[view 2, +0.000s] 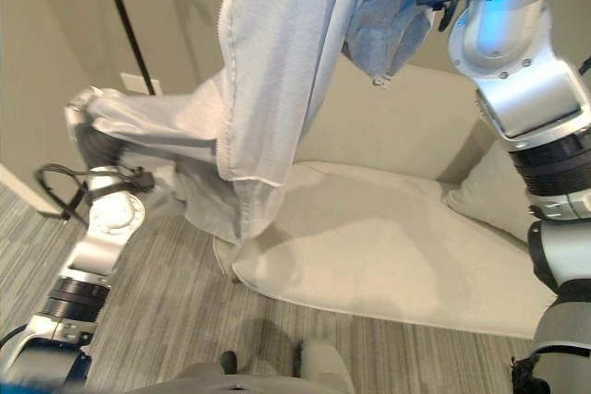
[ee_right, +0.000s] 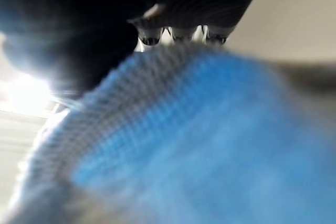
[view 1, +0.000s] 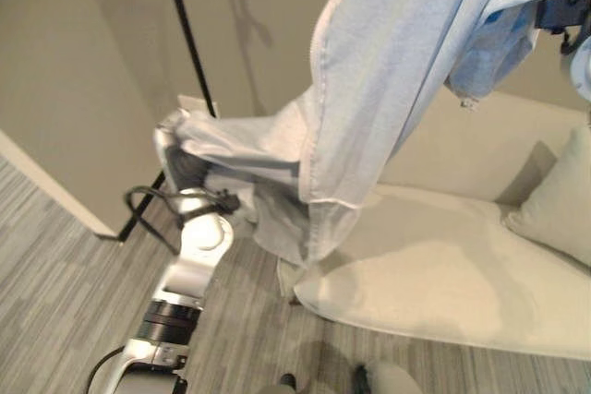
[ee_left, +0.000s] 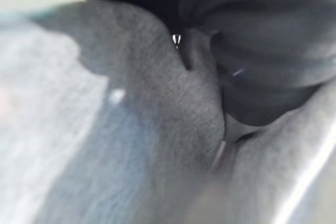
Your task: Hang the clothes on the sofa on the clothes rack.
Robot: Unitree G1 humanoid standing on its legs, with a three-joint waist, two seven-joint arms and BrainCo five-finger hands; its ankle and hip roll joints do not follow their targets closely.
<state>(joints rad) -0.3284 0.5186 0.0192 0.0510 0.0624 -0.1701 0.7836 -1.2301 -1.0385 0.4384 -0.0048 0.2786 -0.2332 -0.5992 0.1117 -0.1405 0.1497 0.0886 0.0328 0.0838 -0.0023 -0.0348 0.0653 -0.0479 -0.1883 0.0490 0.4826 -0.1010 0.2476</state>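
Grey striped carpet (view 1: 65, 265) runs under the camera, up to the base of the wall.

Left arm comes up from lower left; left hand (view 1: 175, 149) is buried under a fold of the garment. Left wrist view has dark cover pressed against grey cloth. That hand is nearly closed.

Pale blue-grey hooded jacket (view 1: 388, 62) hangs in the air, stretched between the two arms. Upper end bunched high at the right arm, body falling diagonally, white zip edge running down its length. Lower part drapes over the left hand, hem hanging just in front of the sofa's seat edge. Jacket is off the sofa, not on the rack.

Right hand (ee_right: 181, 31) is at the top of the garment. Right wrist view has dark fingertips in a row against ribbed blue knit; whether they curl round the cloth is unclear.

Cream sofa (view 2: 369, 246) sits behind and below the jacket, a cushion (view 1: 559, 200) at its right end.

Black clothes rack (view 1: 189, 39) pole leans up along the beige wall, behind the left hand, apart from the jacket.
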